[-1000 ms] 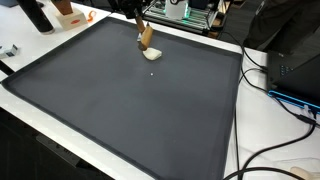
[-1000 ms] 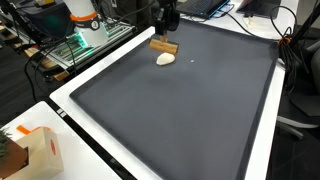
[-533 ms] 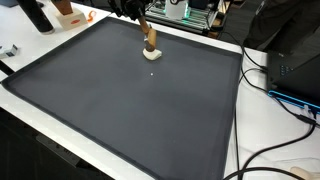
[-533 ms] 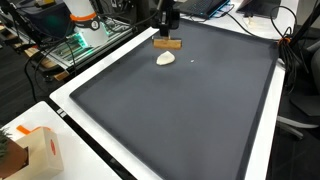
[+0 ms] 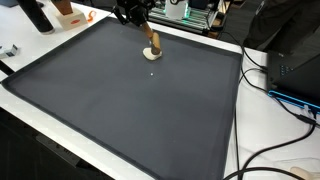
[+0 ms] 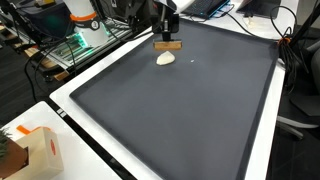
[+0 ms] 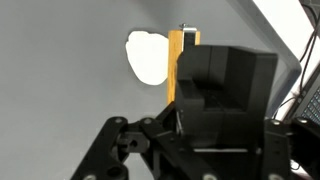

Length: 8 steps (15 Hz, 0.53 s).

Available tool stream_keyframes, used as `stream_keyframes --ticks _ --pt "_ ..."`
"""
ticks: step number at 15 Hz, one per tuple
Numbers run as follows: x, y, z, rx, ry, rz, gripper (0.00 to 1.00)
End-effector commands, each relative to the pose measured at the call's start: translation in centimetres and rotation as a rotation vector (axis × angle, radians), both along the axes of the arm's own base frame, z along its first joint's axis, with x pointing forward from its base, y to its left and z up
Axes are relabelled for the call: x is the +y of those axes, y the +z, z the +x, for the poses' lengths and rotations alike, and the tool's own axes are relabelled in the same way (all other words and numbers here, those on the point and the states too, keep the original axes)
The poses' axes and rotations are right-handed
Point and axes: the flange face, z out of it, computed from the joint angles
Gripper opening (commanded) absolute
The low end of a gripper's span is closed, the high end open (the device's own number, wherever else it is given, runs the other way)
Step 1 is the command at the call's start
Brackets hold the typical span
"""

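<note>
My gripper (image 6: 166,30) is shut on the handle of a small wooden roller (image 6: 167,44) and holds it just above the dark mat (image 6: 180,110), near the mat's far edge. A cream, rounded lump (image 6: 166,58) lies on the mat right beside the roller. In an exterior view the roller (image 5: 153,41) hangs tilted from the gripper (image 5: 143,25), directly over the lump (image 5: 152,54). In the wrist view the roller (image 7: 178,58) runs up from the black gripper body, with the lump (image 7: 148,57) just to its left. The fingertips are hidden by the gripper body there.
A white table rim (image 5: 250,120) surrounds the mat. An orange-and-white item (image 5: 68,12) and a black object (image 5: 38,15) stand at one corner. Cables (image 5: 290,95) trail along one side. A small carton (image 6: 35,150) and electronics (image 6: 85,30) sit off the mat.
The gripper has shifted slightly along the mat's far edge with the roller, and the roller has turned a little in the air. The cream lump has stayed put.
</note>
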Motion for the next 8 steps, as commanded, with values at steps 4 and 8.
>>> stream_keyframes --ticks 4,8 --pt "-0.1 -2.0 0.2 -0.02 0.03 0.094 0.19" --pt "-0.2 -3.2 0.5 -0.018 0.04 0.144 0.19"
